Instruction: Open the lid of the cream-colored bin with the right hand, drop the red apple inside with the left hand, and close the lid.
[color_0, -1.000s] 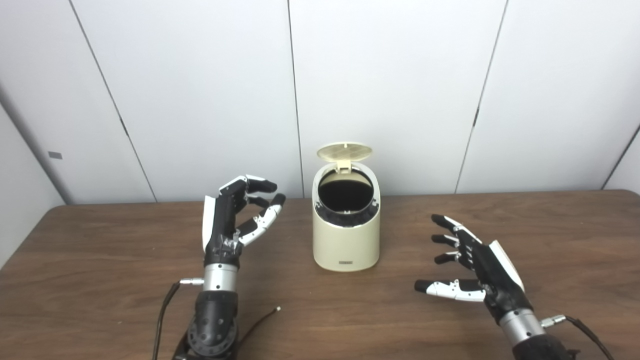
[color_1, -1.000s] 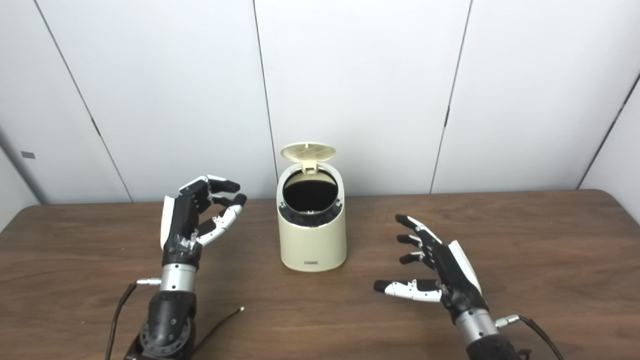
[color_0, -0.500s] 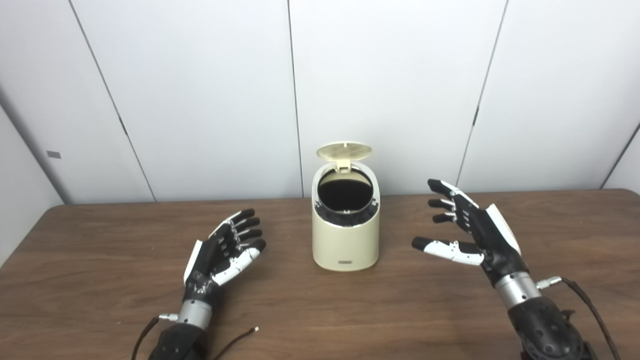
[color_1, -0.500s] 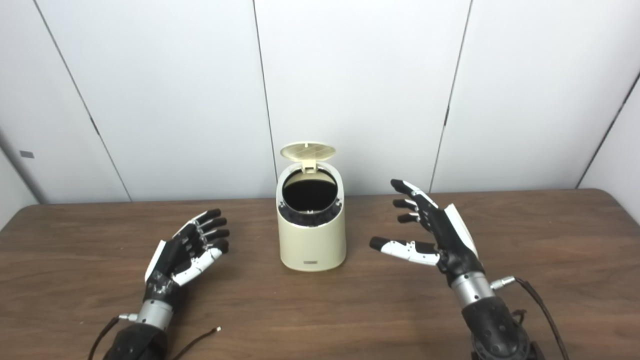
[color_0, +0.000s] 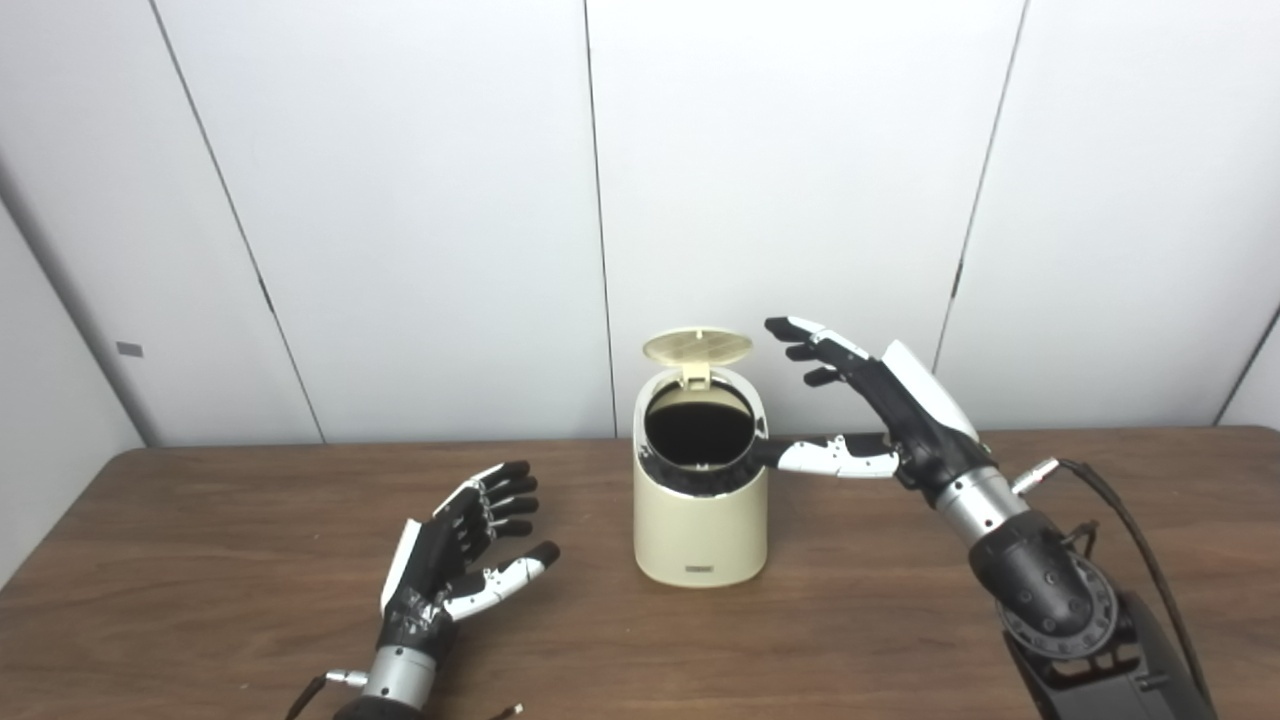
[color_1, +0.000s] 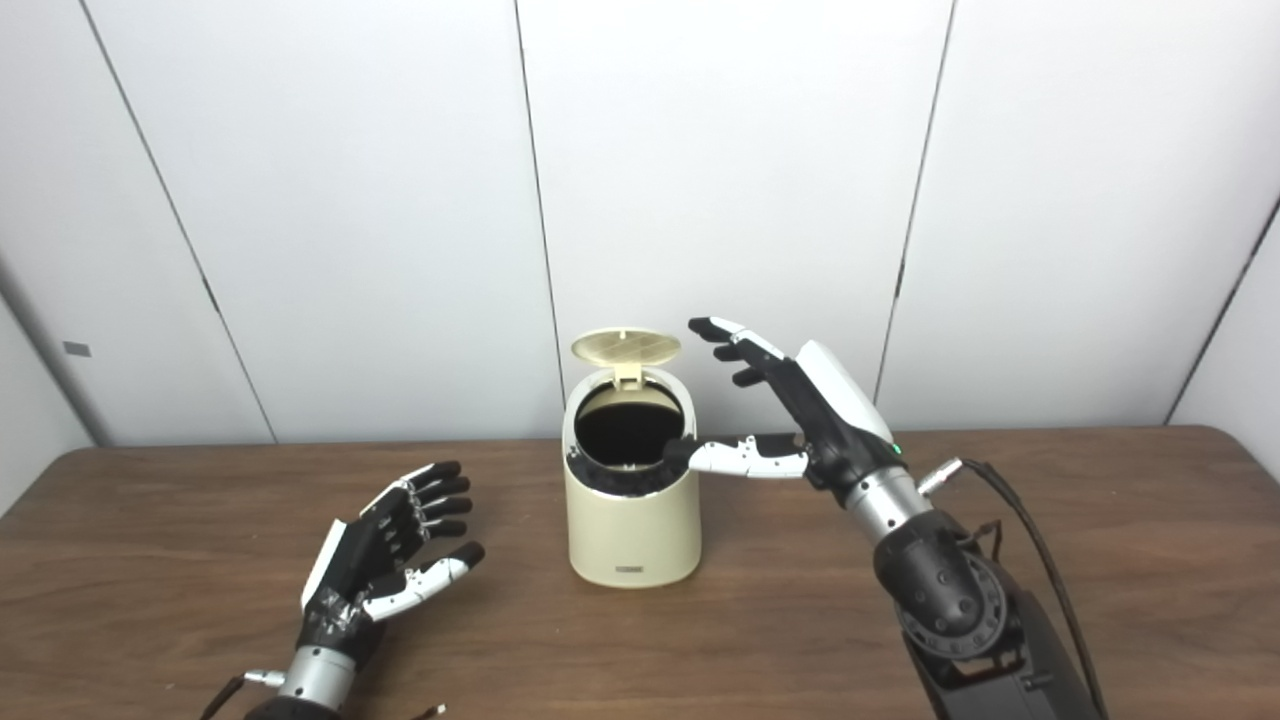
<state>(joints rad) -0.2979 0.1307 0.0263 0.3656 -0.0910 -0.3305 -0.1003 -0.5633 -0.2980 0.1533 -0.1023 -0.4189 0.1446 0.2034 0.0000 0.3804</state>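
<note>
The cream-colored bin stands upright at the centre of the worktop; its lid is raised at the rear. The right hand is raised beside the bin's right rim, fingers spread and empty, thumb pointing toward the rim. The left hand hovers low to the left, palm inward, fingers apart, holding nothing. No apple is visible; the bin's interior appears dark.

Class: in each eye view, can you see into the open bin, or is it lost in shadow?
Left eye view: the cream-colored bin mouth is solid black, nothing readable inside. Right eye view: the same dark opening; the lid underside is evenly lit, its ribbing visible.
</note>
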